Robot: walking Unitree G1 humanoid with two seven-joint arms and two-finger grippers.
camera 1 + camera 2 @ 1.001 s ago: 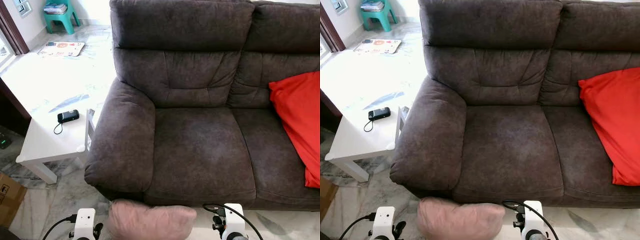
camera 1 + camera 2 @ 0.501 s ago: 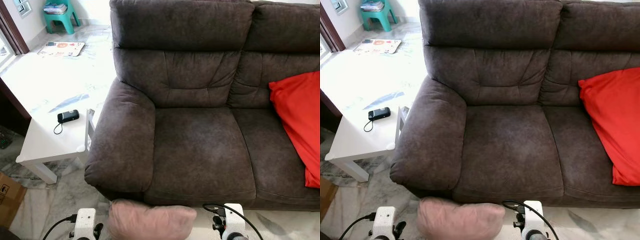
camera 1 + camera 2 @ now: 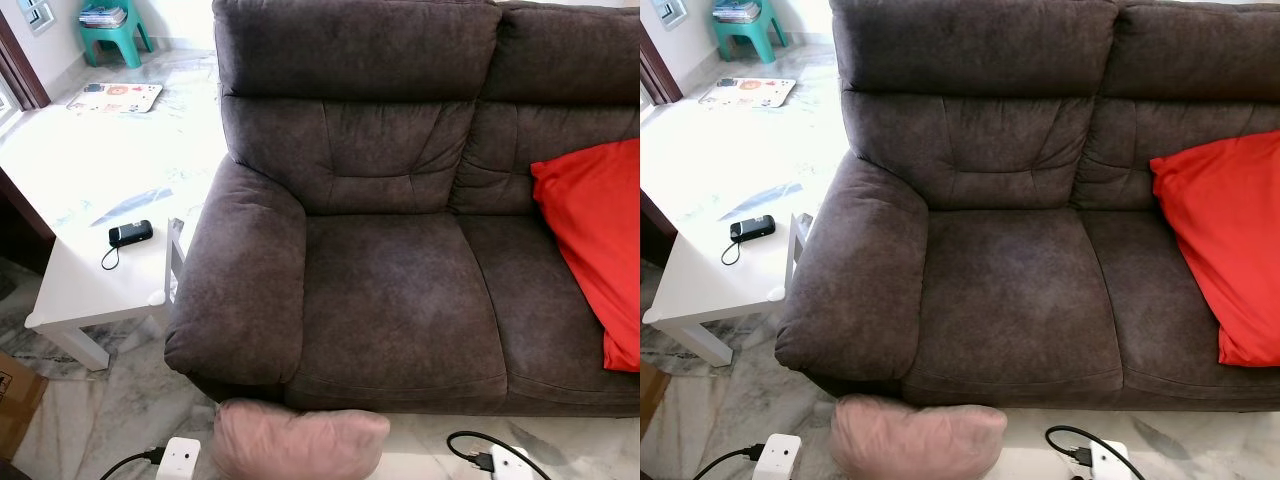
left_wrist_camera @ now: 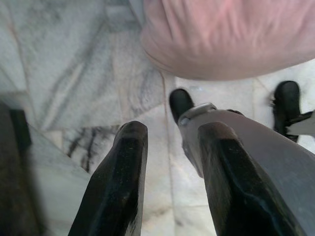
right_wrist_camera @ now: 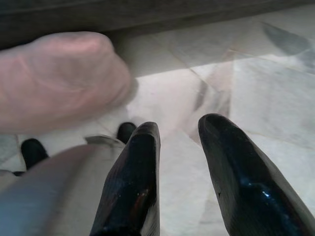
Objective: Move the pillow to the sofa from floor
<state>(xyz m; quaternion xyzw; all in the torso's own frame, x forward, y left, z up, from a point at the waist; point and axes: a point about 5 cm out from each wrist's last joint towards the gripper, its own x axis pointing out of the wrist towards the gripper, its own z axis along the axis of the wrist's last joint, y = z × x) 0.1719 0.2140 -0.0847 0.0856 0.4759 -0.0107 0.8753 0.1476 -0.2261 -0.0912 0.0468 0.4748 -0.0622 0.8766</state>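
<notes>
A pale pink pillow [image 3: 300, 442] lies on the marble floor, right against the front of the dark brown sofa [image 3: 400, 300], below its left seat. The white tops of my two wrists flank it low in the eye views: the left arm [image 3: 178, 460] on the pillow's left, the right arm [image 3: 510, 462] well off to its right. In the left wrist view my left gripper [image 4: 172, 135] is open above the floor, the pillow [image 4: 226, 39] just beyond its fingertips. My right gripper [image 5: 181, 128] is open too, with the pillow [image 5: 59, 78] ahead and to one side. Neither touches it.
A red cushion [image 3: 595, 240] leans on the sofa's right seat. A low white table [image 3: 90, 285] with a black device [image 3: 130, 234] stands left of the armrest. A cardboard box [image 3: 15, 395] sits at the lower left, and a teal stool [image 3: 105, 30] stands far back.
Both wrists have sunk lower in the eye views, and the right one has shifted outward to the right. The camera tilted slightly. The pillow has not moved.
</notes>
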